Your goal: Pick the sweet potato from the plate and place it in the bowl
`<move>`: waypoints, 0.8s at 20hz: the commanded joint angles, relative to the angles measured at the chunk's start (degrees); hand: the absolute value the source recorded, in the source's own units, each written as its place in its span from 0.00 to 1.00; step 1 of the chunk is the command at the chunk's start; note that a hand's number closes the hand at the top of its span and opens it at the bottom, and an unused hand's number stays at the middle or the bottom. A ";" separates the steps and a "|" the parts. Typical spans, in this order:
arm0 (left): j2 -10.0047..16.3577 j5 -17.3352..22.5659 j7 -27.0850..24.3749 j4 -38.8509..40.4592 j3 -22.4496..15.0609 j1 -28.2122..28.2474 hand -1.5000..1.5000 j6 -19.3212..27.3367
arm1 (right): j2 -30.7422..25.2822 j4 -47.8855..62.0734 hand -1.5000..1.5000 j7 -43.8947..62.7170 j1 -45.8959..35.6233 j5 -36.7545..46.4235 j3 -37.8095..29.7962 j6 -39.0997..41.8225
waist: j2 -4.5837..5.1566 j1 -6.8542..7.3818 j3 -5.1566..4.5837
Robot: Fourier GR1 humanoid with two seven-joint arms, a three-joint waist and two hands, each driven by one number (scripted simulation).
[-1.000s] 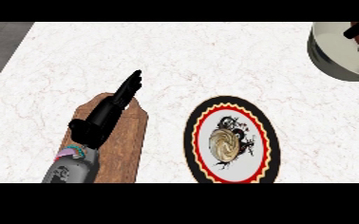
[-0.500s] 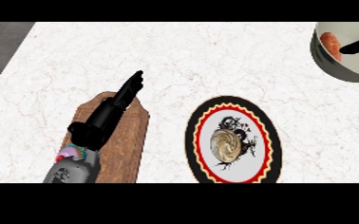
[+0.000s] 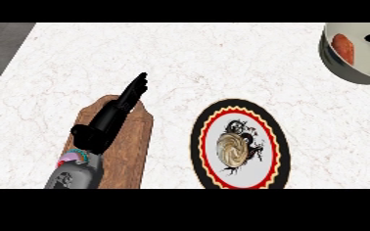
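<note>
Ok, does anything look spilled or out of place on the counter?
Nothing stands out. The sweet potato lies in the bowl at the view's right edge, the plate sits flat on the counter, and the left hand rests open over the wooden board.

White marble with faint reddish veins is seen on the worktop. The plate is rimmed in black, then red with a yellow zigzag, a black figure painted on white inside. Brown wood grain is shown on the board; the sweet potato is coloured orange-red.
</note>
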 commanded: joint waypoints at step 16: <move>-0.63 -0.61 4.04 -3.32 1.85 1.87 0.50 1.69 | -4.47 -17.24 0.00 -18.14 26.30 -24.05 -20.71 -4.01 | -1.83 -4.24 -0.22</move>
